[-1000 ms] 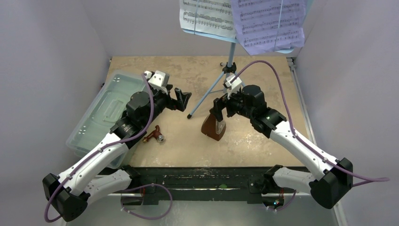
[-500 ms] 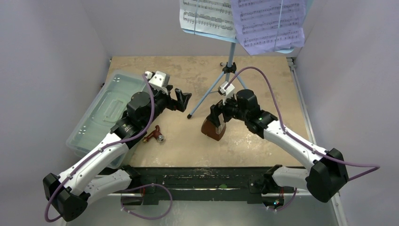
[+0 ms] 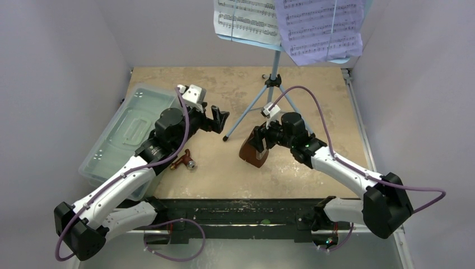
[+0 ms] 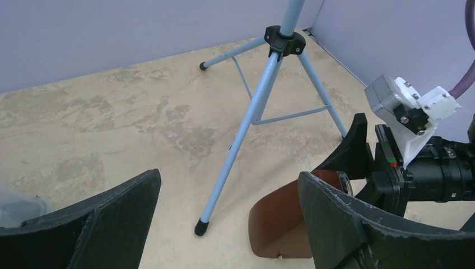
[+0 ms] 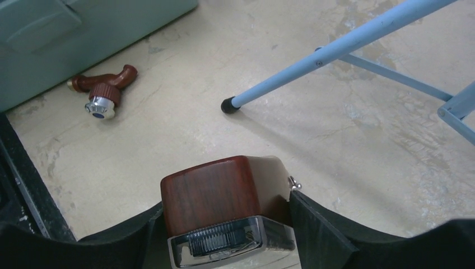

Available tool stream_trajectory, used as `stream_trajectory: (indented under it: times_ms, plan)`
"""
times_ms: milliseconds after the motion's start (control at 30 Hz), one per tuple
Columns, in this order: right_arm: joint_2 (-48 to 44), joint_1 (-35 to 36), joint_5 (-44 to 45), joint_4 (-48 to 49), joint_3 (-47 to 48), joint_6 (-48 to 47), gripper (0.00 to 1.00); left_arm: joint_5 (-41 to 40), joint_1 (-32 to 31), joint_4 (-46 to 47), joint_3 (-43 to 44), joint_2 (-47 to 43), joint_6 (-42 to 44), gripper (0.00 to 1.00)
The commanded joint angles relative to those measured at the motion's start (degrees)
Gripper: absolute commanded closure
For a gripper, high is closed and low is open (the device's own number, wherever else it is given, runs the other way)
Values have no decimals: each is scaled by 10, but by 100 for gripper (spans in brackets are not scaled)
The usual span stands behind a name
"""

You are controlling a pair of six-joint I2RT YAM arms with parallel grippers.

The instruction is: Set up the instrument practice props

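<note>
Right fingers (image 5: pixel 322 235) closed against metronome (image 5: pixel 210 190), left fingers (image 4: pixel 112 224) spread wide, holding nothing

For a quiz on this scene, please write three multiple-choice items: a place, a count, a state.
1. The small brown tap lies: A on the stand's desk; B between the clear box and the metronome; C inside the box.
2. Sheet-music pages on the music stand: A one; B two; C four.
3. The left gripper is: A open, empty; B shut on a tripod leg; C shut on the tap.
Answers: B, seen from above; B, one white, one lilac; A, fingers apart, nothing between.
</note>
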Motion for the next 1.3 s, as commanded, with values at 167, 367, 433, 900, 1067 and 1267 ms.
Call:
stream_trajectory:
  times_ms: [167, 367, 433, 900, 1067, 1267]
  plan:
    - [-12, 5, 8, 71, -36, 119, 61, 9, 5, 19, -9, 24, -8, 5]
    - [-12, 4, 10, 54, -21, 235, 94, 47, 5, -33, -10, 38, -82, 4]
    - [-9, 4, 6, 42, -9, 261, 100, 77, 4, -66, -13, 47, -123, 4]
    - [45, -6, -20, -3, 54, 364, 100, -27, -203, -268, -1, 136, -243, 4]
    - [39, -9, -26, 3, 44, 374, 100, -117, -248, -308, 31, 223, -210, 1]
    - [27, -15, -30, 0, 36, 367, 100, -147, -251, -332, 64, 255, -154, 0]
